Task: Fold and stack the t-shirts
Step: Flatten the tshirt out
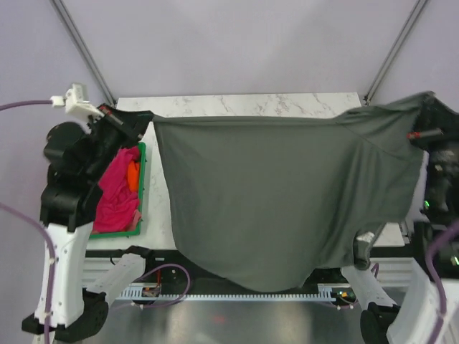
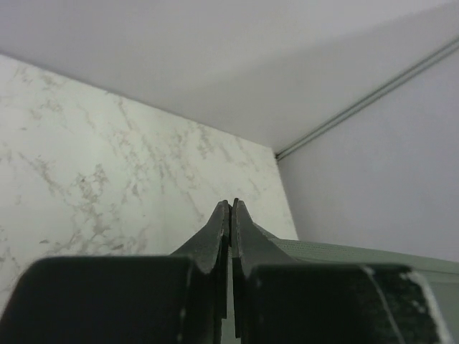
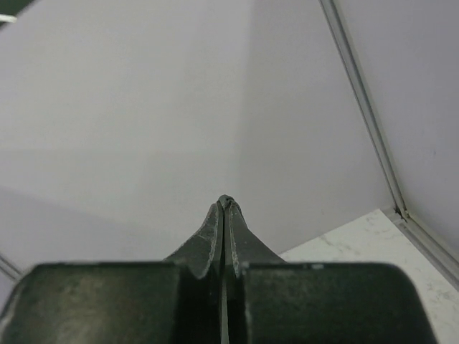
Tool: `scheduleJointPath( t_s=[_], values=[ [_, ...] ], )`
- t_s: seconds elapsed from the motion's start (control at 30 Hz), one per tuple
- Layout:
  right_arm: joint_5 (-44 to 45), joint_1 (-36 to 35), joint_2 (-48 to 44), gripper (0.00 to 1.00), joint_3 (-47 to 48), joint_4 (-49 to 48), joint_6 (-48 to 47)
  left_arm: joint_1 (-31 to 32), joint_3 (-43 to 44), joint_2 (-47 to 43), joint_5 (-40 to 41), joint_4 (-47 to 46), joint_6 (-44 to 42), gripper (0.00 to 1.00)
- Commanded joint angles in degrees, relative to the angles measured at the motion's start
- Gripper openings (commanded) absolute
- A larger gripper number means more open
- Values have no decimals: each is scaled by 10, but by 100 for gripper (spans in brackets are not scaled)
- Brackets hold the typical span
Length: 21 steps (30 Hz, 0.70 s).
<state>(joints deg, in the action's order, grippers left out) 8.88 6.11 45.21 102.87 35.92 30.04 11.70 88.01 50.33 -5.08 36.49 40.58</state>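
The dark charcoal grey t-shirt (image 1: 280, 193) hangs spread wide in the air above the table, its lower edge drooping past the near edge. My left gripper (image 1: 147, 119) is shut on its top left corner, and the cloth (image 2: 358, 254) runs off to the right of the closed fingers (image 2: 219, 229). At the far right my right gripper (image 1: 424, 109) is shut on the shirt's top right corner; a sliver of cloth shows at the closed tips (image 3: 226, 201). A magenta-pink t-shirt (image 1: 116, 197) lies crumpled in the green bin (image 1: 142, 152), with a salmon-orange cloth (image 1: 133, 175) on it.
The white marble table (image 1: 237, 104) shows only along its far strip and left side; the hanging shirt hides most of it. The green bin stands at the table's left edge beside the left arm (image 1: 68, 193). Grey walls enclose the back.
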Motion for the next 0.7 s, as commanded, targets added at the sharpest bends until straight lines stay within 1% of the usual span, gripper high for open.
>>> scheduleJointPath(
  t_s=[0.0,0.03,0.07,0.1,0.13,0.17,0.2,0.23,0.27,0.3,0.33,0.37,0.4,0.43,0.47,0.5,0.53,0.57,0.67],
  values=[
    [-14,0,80,0,-141,-149,-12,-4,-43,97,76,-12,-38,2],
    [-30,0,87,0,-217,-183,-10,-3,-62,114,82,-22,-47,2],
    [-46,0,101,0,-255,-218,-6,-5,-75,132,95,-30,-51,2],
    [-86,0,109,0,-293,-296,-3,-5,-86,149,98,-40,-53,2],
    [-104,0,117,0,-367,-342,4,-6,-110,183,101,-54,-58,2],
    [-120,0,145,0,-400,-387,11,-10,-120,201,103,-81,-60,2],
    [-141,0,163,0,-426,-458,21,-13,-127,218,102,-95,-61,2],
    [-148,-1,186,0,-464,-488,26,-17,-132,264,100,-108,-66,2],
    [-152,-1,237,0,-477,-515,30,-24,-132,288,100,-133,-69,2],
    [-157,-2,267,0,-485,-566,37,-26,-130,316,97,-144,-72,2],
    [-174,-2,297,0,-489,-589,39,-31,-117,370,92,-153,-79,2],
    [-184,-2,360,0,-485,-609,41,-40,-107,403,79,-163,-82,2],
    [-197,-2,393,0,-475,-634,39,-44,-94,431,71,-164,-92,2],
    [-210,-3,426,0,-446,-638,37,-48,-61,457,61,-165,-96,2],
    [-216,-3,489,0,-427,-640,36,-55,-46,511,54,-165,-101,2],
    [-222,-3,521,0,-405,-633,34,-57,-30,534,53,-165,-108,2],
    [-227,-3,550,0,-363,-628,33,-59,2,559,42,-165,-110,2],
    [-231,-3,600,0,-342,-622,34,-63,17,595,29,-165,-112,2],
    [-236,-4,675,0,-280,-613,38,-70,70,640,1,-165,-117,2]
  ],
)
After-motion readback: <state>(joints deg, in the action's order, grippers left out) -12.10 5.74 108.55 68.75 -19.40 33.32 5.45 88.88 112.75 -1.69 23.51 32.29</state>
